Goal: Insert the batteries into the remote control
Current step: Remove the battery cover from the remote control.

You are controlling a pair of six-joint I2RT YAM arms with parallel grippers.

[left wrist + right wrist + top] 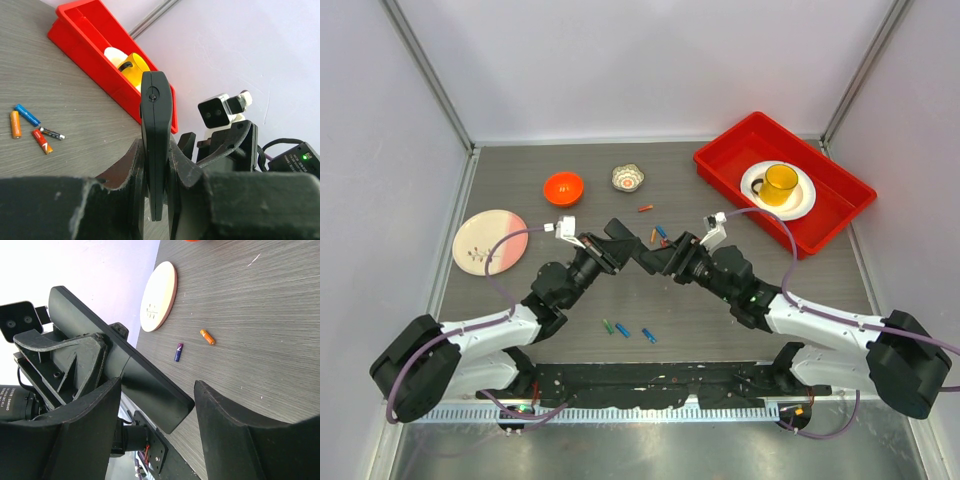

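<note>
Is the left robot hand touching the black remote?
Touching. The left wrist view shows the left gripper shut on the remote control, with a finger pressed against each flat side and no gap.

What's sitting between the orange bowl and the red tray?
A small fluted cup, nearer the bowl than the tray; the top view shows it.

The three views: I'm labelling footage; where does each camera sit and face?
Top external: above, behind the arms, looking down at the table; both arms show.
Left wrist: looks past the left pincer, shut on the remote control, toward the red tray.
Right wrist: looks through the open right pincer toward the pink plate.
Both wrist views share the remote control.
</note>
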